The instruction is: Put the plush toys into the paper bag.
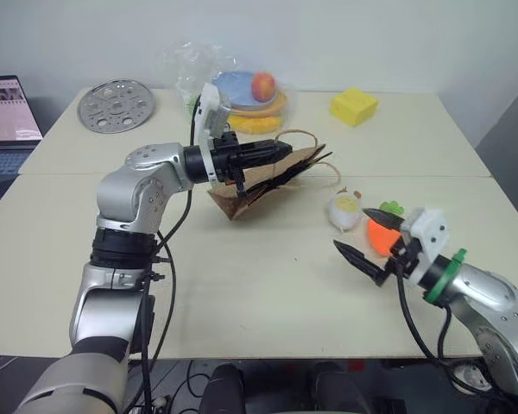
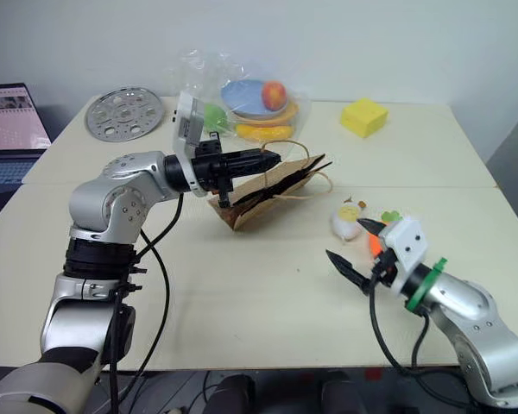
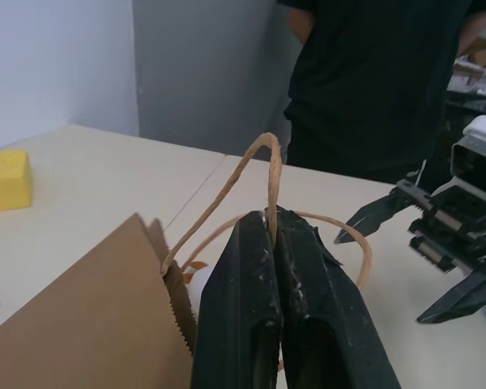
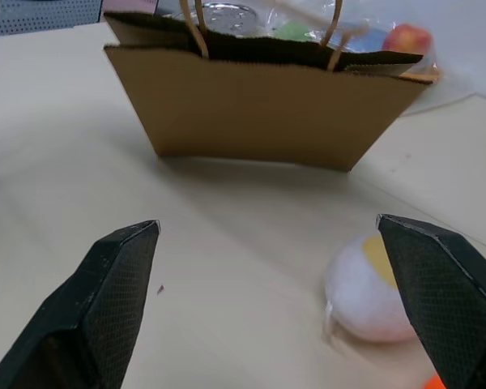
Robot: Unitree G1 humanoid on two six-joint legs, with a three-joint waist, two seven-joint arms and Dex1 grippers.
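Observation:
The brown paper bag hangs tilted over the table's middle, its mouth toward my right. My left gripper is shut on one of the bag's loop handles; the left wrist view shows the twisted paper pinched between the black fingers. The round white plush toy with a yellow patch lies on the table right of the bag. The orange carrot plush with a green top lies just to the right of it. My right gripper stands open and empty beside the toys; the white toy sits near one finger.
At the back stand a clear plastic bag of fruit and plates, a yellow sponge block and a round metal disc. A laptop sits at far left. A person in dark clothes stands past the table's right end.

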